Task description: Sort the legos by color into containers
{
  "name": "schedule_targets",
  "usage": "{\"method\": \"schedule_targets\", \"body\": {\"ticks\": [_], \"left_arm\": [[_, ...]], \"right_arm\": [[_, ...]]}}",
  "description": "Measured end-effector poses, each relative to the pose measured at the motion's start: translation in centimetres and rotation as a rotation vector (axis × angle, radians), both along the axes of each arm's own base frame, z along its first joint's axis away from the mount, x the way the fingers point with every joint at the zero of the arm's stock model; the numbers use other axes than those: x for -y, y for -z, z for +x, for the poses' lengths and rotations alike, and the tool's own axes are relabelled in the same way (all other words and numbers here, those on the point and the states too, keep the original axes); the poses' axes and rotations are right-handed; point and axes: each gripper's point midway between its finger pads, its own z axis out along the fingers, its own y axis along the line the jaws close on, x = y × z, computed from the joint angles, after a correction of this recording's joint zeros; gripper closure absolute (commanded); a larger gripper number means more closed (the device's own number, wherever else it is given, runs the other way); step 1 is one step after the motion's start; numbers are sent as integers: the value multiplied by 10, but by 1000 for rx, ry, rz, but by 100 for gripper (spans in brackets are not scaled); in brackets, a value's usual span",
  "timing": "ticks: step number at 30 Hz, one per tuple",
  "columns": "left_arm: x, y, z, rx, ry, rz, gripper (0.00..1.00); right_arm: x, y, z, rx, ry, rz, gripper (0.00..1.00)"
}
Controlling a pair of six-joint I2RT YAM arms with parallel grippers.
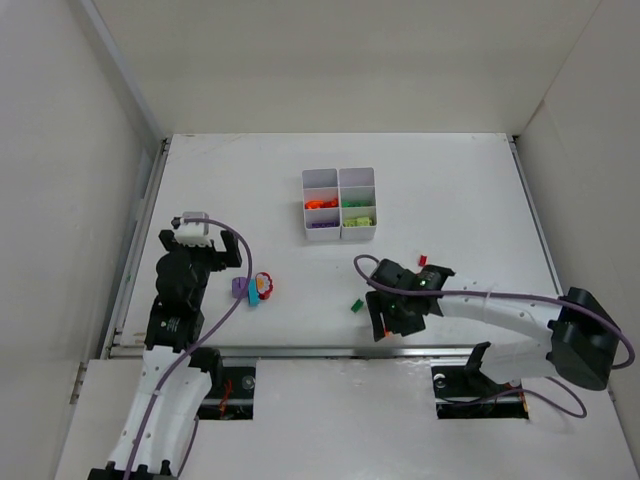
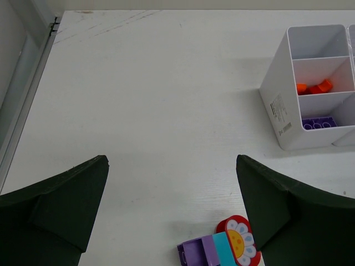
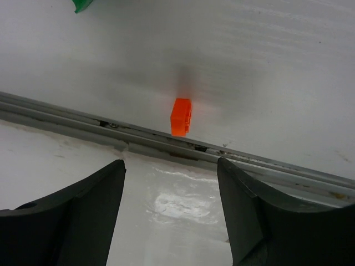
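The white six-compartment tray stands at the table's centre back, with orange, purple and green legos inside. In the left wrist view the tray shows orange pieces and a purple brick. My left gripper is open and empty. A cluster of purple, teal and red flower legos lies by its right finger, and also shows in the top view. My right gripper is open and empty, pointing at the near edge. An orange brick lies beyond its fingertips.
A dark green brick lies just left of the right gripper, its corner showing in the right wrist view. A small red piece lies behind the right gripper. A metal rail runs along the table's near edge. White walls enclose the table.
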Motion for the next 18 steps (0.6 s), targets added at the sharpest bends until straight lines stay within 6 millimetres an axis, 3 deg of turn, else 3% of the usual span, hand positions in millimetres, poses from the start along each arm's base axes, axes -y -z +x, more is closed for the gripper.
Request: {"method": "schedule_targets", "body": {"ticks": [6,18], "left_arm": [[0,-6,-2,24,3,-3,1],[0,-9,-4,36,3,-5,1]], "right_arm": [[-5,1,-4,-28,23,37,34],[-6,20,-4,-63,5,-12,35]]}}
